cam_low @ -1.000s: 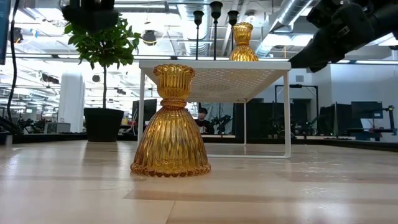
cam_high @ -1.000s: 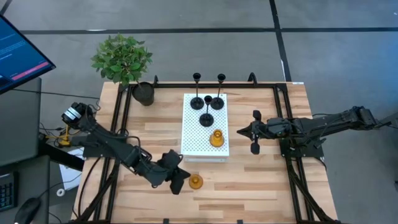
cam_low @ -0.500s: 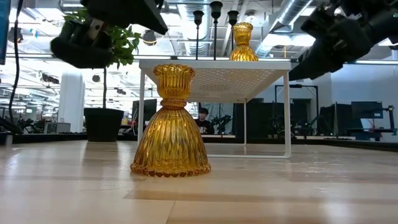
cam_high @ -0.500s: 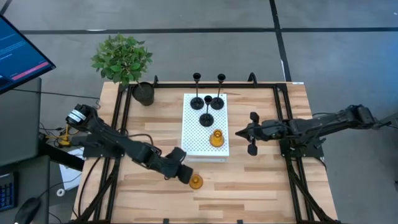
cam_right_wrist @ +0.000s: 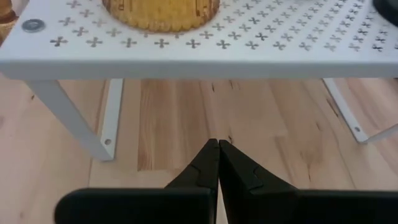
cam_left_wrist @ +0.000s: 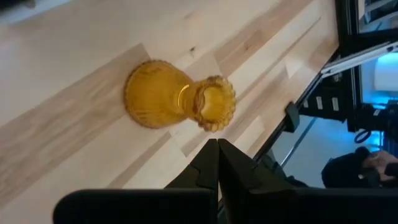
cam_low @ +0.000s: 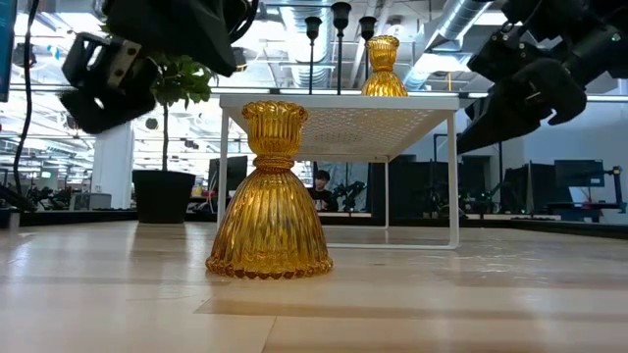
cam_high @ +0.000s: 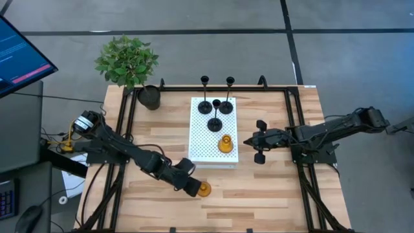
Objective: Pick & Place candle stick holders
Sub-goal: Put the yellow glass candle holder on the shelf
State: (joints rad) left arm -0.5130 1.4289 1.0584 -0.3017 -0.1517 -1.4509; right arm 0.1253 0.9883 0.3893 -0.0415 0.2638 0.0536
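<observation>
One amber holder [cam_high: 204, 189] stands upright on its wide base on the wooden table, near the front; it also shows in the left wrist view [cam_left_wrist: 177, 99]. My left gripper [cam_high: 195, 188] is shut and just to its left, fingertips [cam_left_wrist: 217, 144] close to its rim but apart from it. A second amber holder [cam_high: 225, 144] and several black holders [cam_high: 215, 124] stand on a white perforated shelf [cam_high: 200, 149]. My right gripper [cam_high: 247, 140] is shut and empty, just right of the shelf, pointing at it [cam_right_wrist: 219, 144].
A black pot with a green plant [cam_high: 149, 97] stands at the table's far left corner. Black frame rails [cam_high: 129, 116] run along the table's left, right and far sides. Bare wood lies around the front amber holder.
My left gripper has come down lower beside the front amber holder and has turned about its wrist. My right gripper has come down lower, just right of the white shelf. No holder has moved.
</observation>
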